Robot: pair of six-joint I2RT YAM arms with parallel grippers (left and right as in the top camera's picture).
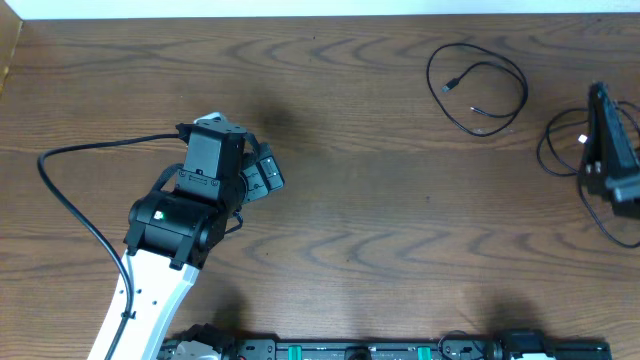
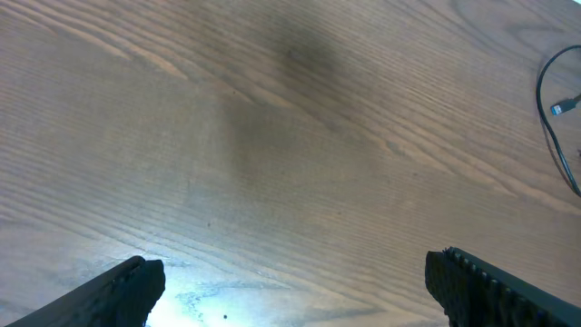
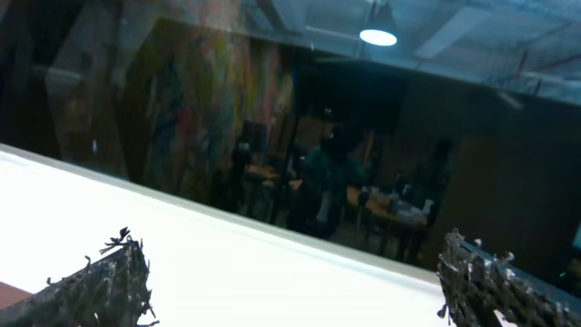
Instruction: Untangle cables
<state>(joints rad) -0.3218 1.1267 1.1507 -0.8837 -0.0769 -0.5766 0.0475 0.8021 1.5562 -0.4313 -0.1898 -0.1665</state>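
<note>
- Overhead view: brown wooden desk (image 1: 380,230), with the white left arm (image 1: 150,290) reaching in from the near edge on the left side.
- The left hand (image 1: 268,171) hangs over bare wood left of centre, its fingers spread and holding nothing.
- One black cable (image 1: 524,92) lies in a loose loop at the far right, with its small plug ends inside the loop, well apart from the left hand.
- At the right edge sits the right arm (image 1: 612,150). A second black cable (image 1: 547,152) curls around it, and a small white plug end shows just beside it on the left.
- Left wrist view: the left hand (image 2: 300,291) is wide apart, with both dark fingertips low in the corners and only wood grain between them.
- A curve of the black cable (image 2: 543,109) and one plug end (image 2: 565,106) show at the far right edge.
- Right wrist view: the right hand (image 3: 295,282) is spread wide and grips nothing.
- It points up past a bright white band, at a dim room with a ceiling lamp (image 3: 379,36). No cable shows here.
</note>
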